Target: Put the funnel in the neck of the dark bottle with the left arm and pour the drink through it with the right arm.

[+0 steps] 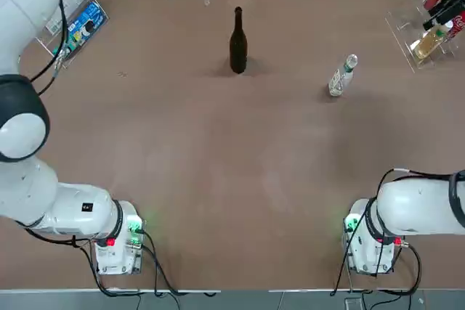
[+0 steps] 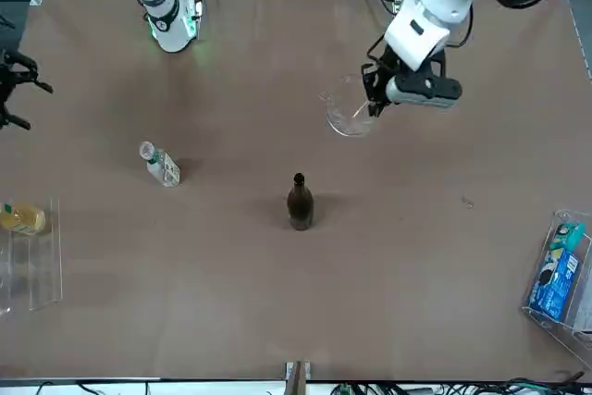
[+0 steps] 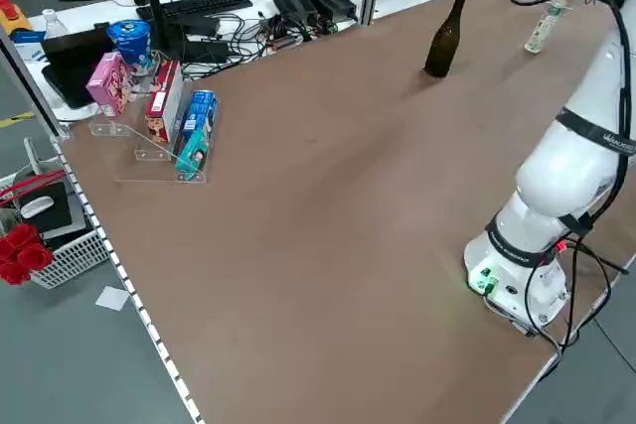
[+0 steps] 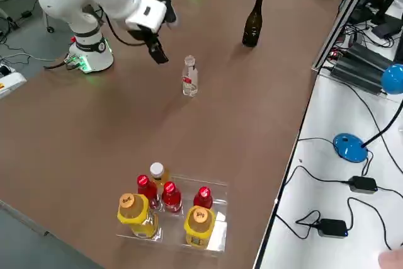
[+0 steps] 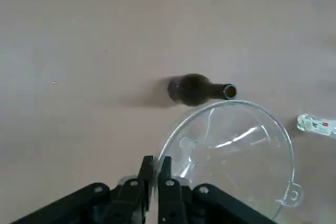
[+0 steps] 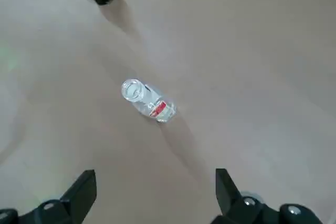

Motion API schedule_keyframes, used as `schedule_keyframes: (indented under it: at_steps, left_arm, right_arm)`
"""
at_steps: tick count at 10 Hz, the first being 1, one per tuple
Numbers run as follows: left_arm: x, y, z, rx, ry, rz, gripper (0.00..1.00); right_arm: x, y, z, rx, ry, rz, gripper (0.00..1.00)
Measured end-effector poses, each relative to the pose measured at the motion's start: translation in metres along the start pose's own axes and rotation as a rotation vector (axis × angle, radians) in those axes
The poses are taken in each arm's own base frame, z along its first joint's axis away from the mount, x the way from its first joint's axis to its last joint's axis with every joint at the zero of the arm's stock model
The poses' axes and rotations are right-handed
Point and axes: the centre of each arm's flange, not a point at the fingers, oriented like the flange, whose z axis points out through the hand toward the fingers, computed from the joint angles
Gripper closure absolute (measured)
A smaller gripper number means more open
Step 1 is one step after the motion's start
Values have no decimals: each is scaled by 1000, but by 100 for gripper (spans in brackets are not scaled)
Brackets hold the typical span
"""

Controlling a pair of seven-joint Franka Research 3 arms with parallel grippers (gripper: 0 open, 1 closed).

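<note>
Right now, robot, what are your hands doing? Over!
Left gripper shut on funnel rim, up in the air, short of dark bottle. Right gripper open above drink, holding nothing. Bottle neck bare, nothing in the way. Over.

Bare table all round the dark bottle (image 1: pixel 237 47), the drink (image 1: pixel 342 76) well apart beside it.

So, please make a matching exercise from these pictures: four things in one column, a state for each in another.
1. funnel
2. dark bottle
3. small clear bottle
4. right gripper

a. open, above the table
b. upright, neck empty
c. held by the left gripper
d. standing alone, untouched

Pairs: 1-c, 2-b, 3-d, 4-a
</note>
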Motion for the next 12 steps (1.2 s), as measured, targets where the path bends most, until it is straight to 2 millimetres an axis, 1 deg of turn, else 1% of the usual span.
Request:
schedule_keyframes:
  at_steps: [2,3,4,6,8,10,12]
  left_arm:
    - [11,17,38,-45,-28,14,92]
    - [15,24,57,-67,-37,4,92]
    - [21,28,70,-89,-39,-9,92]
    - [32,37,74,-131,-29,-34,92]
    - [39,41,78,-165,-6,-44,92]
    - [45,39,90,-175,-8,-53,92]
    - [50,36,103,-171,-18,-58,92]
  right_arm:
    - [-21,37,53,68,80,-154,0]
    - [-29,51,80,94,108,-226,0]
    - [-36,62,104,115,139,-290,0]
    - [-49,77,146,141,207,-395,0]
    - [-65,89,192,171,289,-479,0]
    - [-80,93,232,209,373,-534,0]
    - [-94,96,265,226,441,-562,0]
